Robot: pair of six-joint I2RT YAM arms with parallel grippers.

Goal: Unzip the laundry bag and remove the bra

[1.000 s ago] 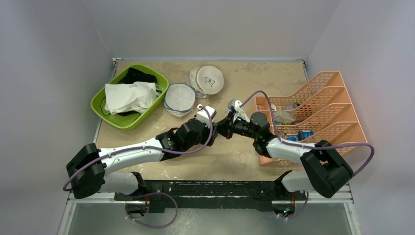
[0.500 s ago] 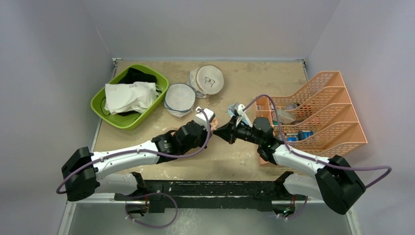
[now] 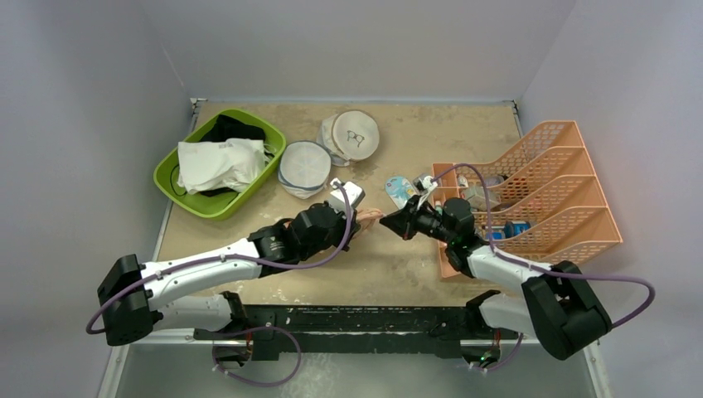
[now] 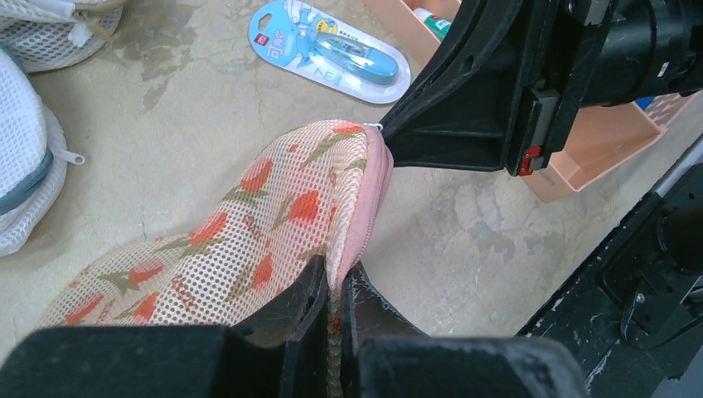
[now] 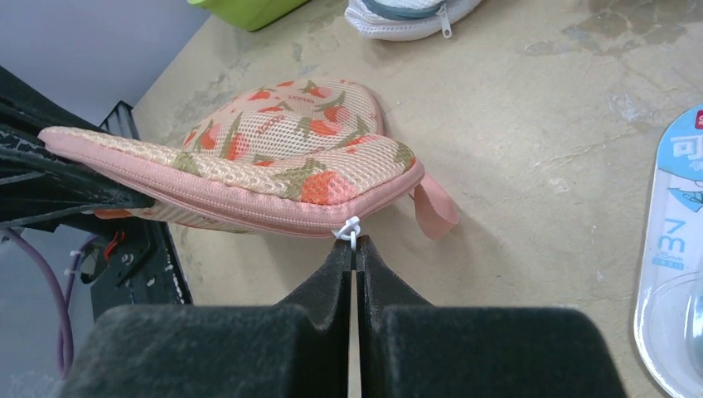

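Note:
The laundry bag (image 4: 249,224), pinkish mesh printed with orange-red flowers, hangs just above the table between both grippers. My left gripper (image 4: 336,278) is shut on the bag's seamed edge. My right gripper (image 5: 355,245) is shut on the small white zipper pull (image 5: 348,228) at the bag's end, beside a pink loop tab (image 5: 433,211). The zip line (image 5: 249,203) along the pink edge looks shut. From above, only a bit of the laundry bag (image 3: 370,215) shows between my left gripper (image 3: 358,222) and my right gripper (image 3: 388,220). The bra is hidden.
A green basin (image 3: 211,207) holding white and black garments sits back left. A round white-grey mesh bag (image 3: 303,166) and a round white bag with a glasses drawing (image 3: 355,135) lie behind. A blue blister pack (image 3: 399,189) lies near the orange rack (image 3: 572,133).
My left gripper has closed onto the bag's edge. The right arm, shut on the pull throughout, has shifted to the right.

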